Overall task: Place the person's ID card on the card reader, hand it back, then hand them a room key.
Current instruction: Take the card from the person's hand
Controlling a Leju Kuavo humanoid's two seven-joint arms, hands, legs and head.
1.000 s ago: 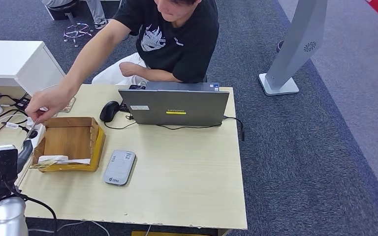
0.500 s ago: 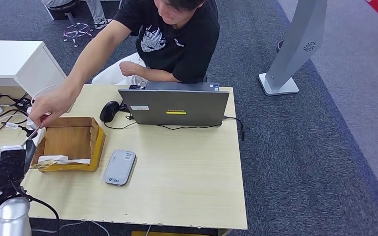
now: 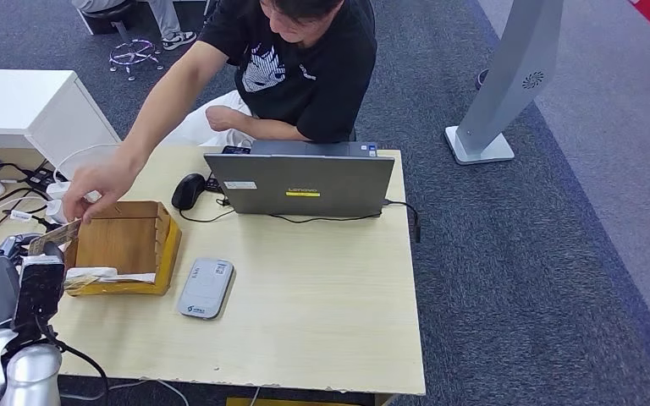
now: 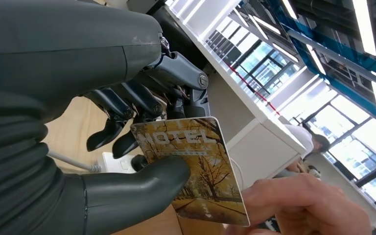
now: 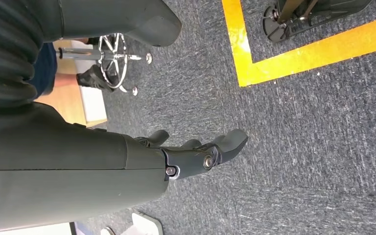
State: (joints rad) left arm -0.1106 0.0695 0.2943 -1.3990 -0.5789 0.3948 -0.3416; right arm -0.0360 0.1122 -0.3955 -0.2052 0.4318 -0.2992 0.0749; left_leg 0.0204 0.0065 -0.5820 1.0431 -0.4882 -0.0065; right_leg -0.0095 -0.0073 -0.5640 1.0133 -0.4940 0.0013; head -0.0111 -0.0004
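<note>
left hand (image 4: 127,147) pinches a card (image 4: 196,171) printed "hotel" between thumb and darker fingers, so this reads as the room key, last step of the task. in the head view the left hand (image 3: 30,271) is up at the left edge of the worktop (image 3: 305,313), beside the cardboard box (image 3: 123,245), card (image 3: 53,235) sticking out toward the person. the person's hand (image 3: 93,184) reaches in and is at the far end of the card; in the left wrist view their fingers (image 4: 293,205) touch or nearly touch its lower corner, can't tell if they grip it yet.

right hand (image 5: 196,152) hangs over the carpet floor, fingers loosely apart, nothing in it.

card reader (image 3: 206,288) lies flat on the worktop right of the box, nothing on it. id card not made out anywhere, judged already returned.

doing the handover well: hold the arm steady, keep the card's free end presented, don't loosen the pinch until the person clearly has hold. then ease thumb off and let them draw it out, no pulling back against them. risk: letting go early drops the card into the box or off the worktop edge among the cables (image 3: 0,211).
</note>
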